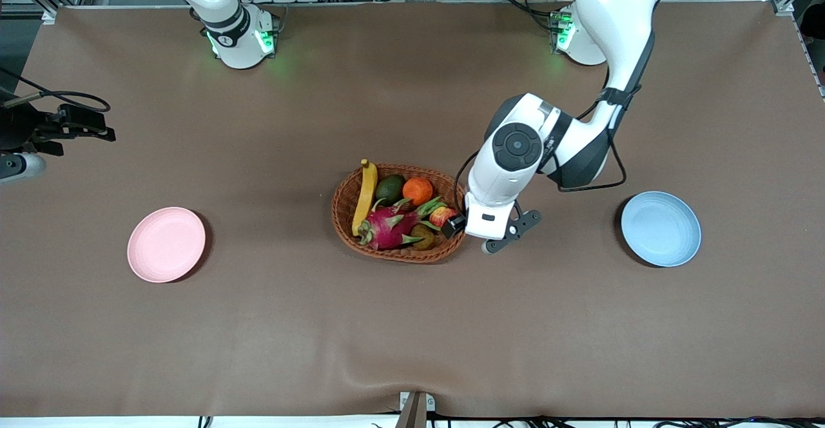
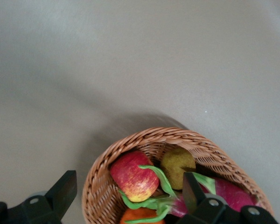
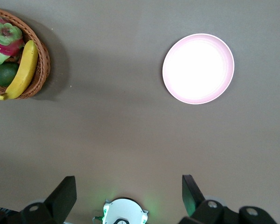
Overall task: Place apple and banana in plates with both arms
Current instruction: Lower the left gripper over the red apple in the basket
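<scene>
The left end effector [image 2: 126,198] hung spread over the apple [image 2: 134,175] in the basket [image 2: 100,168] — best lowered straight, clear of the dragon fruit [image 2: 231,193]; the right end effector [image 3: 128,198] waited, spread.

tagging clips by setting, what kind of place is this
Likely a robotics lab test bench: a brown mat-covered table framed in aluminium rails, two white robot arms bolted along its edge, and staged props, an oval woven brown basket between two plates.

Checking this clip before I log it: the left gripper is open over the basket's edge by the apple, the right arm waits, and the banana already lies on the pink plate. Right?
Not quite. The banana lies in the basket, as the front view shows; the pink plate holds nothing. The left gripper is open over the basket's edge by the apple, and the right arm waits, its right gripper open.
</scene>
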Robot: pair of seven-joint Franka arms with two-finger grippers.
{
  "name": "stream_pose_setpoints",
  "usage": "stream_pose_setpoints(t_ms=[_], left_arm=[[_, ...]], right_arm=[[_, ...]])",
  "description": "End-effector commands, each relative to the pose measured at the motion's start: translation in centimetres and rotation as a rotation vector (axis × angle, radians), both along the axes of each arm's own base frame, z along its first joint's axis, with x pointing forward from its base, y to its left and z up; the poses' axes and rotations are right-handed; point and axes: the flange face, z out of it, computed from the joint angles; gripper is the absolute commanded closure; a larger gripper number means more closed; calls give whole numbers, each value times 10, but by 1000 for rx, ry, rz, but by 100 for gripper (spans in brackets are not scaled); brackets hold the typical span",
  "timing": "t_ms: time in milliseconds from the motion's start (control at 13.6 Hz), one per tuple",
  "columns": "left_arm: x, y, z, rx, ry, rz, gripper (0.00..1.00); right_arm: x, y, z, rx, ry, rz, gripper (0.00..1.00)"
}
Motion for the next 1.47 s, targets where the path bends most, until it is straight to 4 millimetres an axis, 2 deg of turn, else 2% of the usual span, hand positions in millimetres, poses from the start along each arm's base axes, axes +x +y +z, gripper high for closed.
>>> stream_pose_setpoints(t_ms=[0, 147, 293, 440, 807, 953, 1173, 1393], left_arm=[[-10, -24, -23, 26, 23, 147, 0], [-16, -32, -38, 37, 46, 229, 0], [-17, -33, -43, 41, 56, 280, 0], [-18, -32, -59, 54, 78, 356, 0], [-23, -37, -81, 76, 107, 488, 0], [-24, -38, -84, 77, 115, 526, 0], [-27, -38, -101, 92, 134, 558, 0], [-25, -38, -102, 90, 139, 585, 0]], right_arm=[[1, 0, 2, 10, -3, -18, 0], [1, 0, 2, 10, -3, -17, 0], [2, 0, 1, 10, -3, -17, 0], [2, 1, 1, 10, -1, -17, 0], [4, 5, 1, 9, -18, -11, 0], [5, 5, 1, 9, -20, -9, 0], [5, 6, 0, 9, -18, -9, 0], [5, 6, 0, 9, -16, -9, 0]])
